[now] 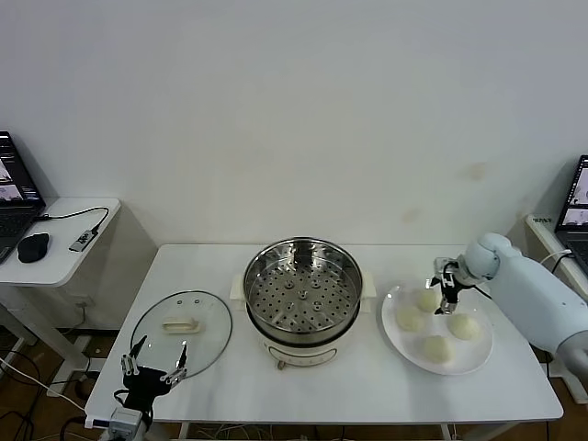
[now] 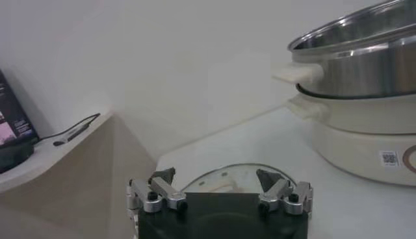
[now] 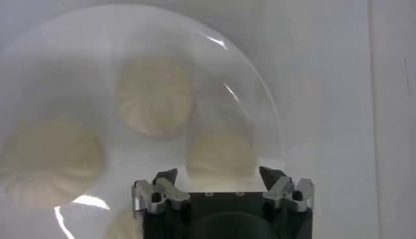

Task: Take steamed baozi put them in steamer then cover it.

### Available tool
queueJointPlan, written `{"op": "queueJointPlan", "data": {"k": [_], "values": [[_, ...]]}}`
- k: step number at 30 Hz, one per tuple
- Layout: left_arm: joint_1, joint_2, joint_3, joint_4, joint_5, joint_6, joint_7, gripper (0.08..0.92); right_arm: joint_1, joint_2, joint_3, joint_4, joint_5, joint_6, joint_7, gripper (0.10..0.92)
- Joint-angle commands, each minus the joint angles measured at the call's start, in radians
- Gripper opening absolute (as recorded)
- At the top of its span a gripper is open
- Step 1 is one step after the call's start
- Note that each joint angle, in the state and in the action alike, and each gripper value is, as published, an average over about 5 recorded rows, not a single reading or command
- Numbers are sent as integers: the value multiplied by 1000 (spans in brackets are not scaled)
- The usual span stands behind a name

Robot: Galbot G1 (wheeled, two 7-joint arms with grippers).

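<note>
Head view shows a white table (image 1: 349, 386) with the steamer (image 1: 302, 292) at its middle, its perforated tray bare and uncovered. To the robot's left of it the cover (image 1: 181, 331) lies flat on the table, cream handle up. To the right of the steamer sits a white plate (image 1: 397, 338) carrying four steamed baozi (image 1: 439, 348). The right pincer (image 1: 447, 296) hangs over the far part of the plate, just above the bun farthest from the robot, and from here I cannot tell whether it touches it. The left pincer (image 1: 154, 369) rests at the near left corner of the table, at the near edge of the cover, its fingers spread wide and holding nothing. A side desk (image 1: 64, 257) on the left carries a laptop (image 1: 14, 197) and a mouse (image 1: 33, 246). Left wrist view shows the left pincer (image 2: 219, 185) wide apart over the glass cover (image 2: 227, 178), with the steamer (image 2: 364, 97) standing near on its cream base. Right wrist view looks straight down on the plate (image 3: 260, 91): the right pincer (image 3: 220, 178) stands open, its fingertips either side of one baozi (image 3: 220, 152) directly below, not closed on it, with other buns beside.
</note>
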Motion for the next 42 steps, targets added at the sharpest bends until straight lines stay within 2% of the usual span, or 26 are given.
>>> {"op": "queueJointPlan", "data": {"k": [1, 5, 15, 30, 35, 42], "values": [[1, 0, 0, -1, 3, 0, 0, 823, 1, 11, -3, -14, -4, -2, 8, 667], [2, 0, 0, -3, 3, 1, -1, 823, -3, 6, -4, -3, 2, -2, 8, 618], [3, 0, 1, -1, 4, 1, -1, 823, 15, -72, -40, 114, 66, -9, -7, 579], [1, 3, 12, -12, -9, 0, -1, 823, 397, -358, -354, 464, 426, -26, -33, 577], [-1, 2, 17, -13, -18, 0, -1, 823, 572, -347, -493, 529, 538, -3, -23, 577], [-9, 9, 10, -9, -40, 2, 2, 823, 767, -197, -690, 526, 646, 67, 30, 577]]}}
